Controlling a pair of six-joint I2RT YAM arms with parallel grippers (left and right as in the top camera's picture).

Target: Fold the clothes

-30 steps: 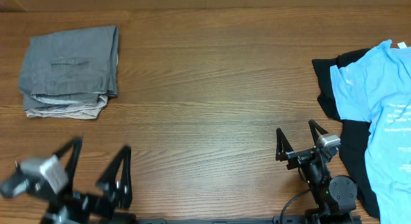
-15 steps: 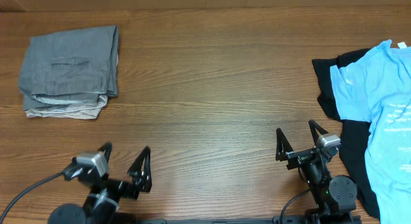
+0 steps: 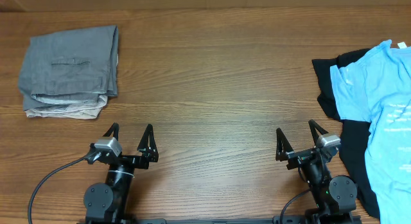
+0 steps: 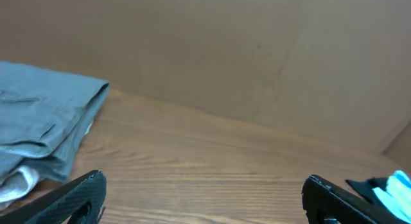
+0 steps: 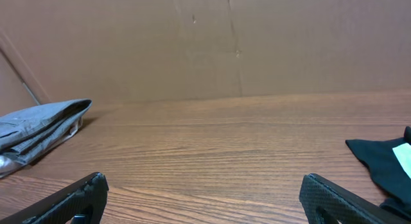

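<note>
Quick status from my end: both my arms sit at the near edge of the surface (image 3: pixel 212 89) and neither is carrying anything. My left hand (image 3: pixel 131 128) is on the near left, its two fingers spread wide apart, pointing toward the far side. My right hand (image 3: pixel 295 128) is on the near right, same deal: fingers wide apart, gripping nothing.

The clothes are in two spots. On the far left there's a folded stack, with the grey shorts (image 3: pixel 69 67) on top, slit pocket facing up. The beige shorts (image 3: pixel 64 110) are under them, peeking out along the near edge. That stack is well apart from my left hand, farther away and more to the left. In the left wrist view I see it on the left with a pale layer showing at its lower edge, and my black fingertips (image 4: pixel 70 197) sit in the bottom corners.

Over on the right is the loose pile. The light-blue T-shirt (image 3: pixel 379 102), with white print on it, lies spread on top of the black garment (image 3: pixel 329 83), which sticks out past its left and near sides. Both run off the right edge of the overhead view. The near part of the black one is just beside my right arm's base.

My right wrist view catches a corner of the black garment on the right and the grey stack far off to the left, with bare wood between them. A plain brown wall (image 5: pixel 225 44) stands behind the far edge. A black cable (image 3: pixel 45 185) loops out from my left arm.
</note>
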